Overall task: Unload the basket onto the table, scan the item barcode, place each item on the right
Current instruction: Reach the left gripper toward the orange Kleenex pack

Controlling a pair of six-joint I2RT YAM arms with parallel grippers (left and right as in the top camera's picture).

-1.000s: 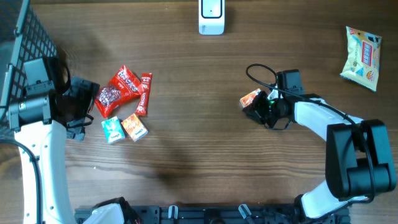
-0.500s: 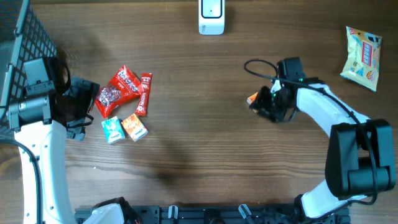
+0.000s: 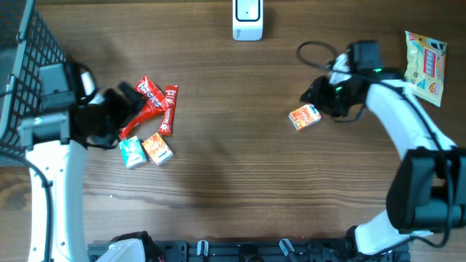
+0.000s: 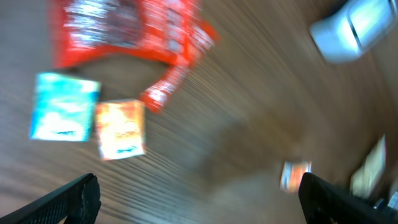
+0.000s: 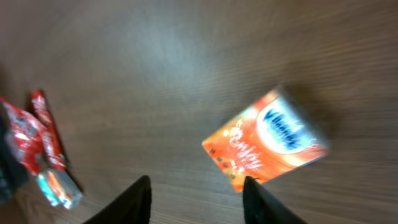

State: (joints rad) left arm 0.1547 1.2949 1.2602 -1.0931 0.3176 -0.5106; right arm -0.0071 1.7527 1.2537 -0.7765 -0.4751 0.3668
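My right end effector [image 5: 196,193] stands open and empty. The small orange cardboard box [image 5: 267,140] it gripped a second ago now lies flat on the wooden counter [image 3: 233,160], at its 7 o'clock. My left end effector [image 4: 198,186], jaws wide, has advanced over the red snack packets [image 3: 145,102].

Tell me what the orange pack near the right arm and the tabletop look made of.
Orange pack: glossy printed carton or plastic wrap, boxy with sharp corners; which one is unclear. Tabletop: brown wood or wood-look laminate, matte, with visible grain lines.
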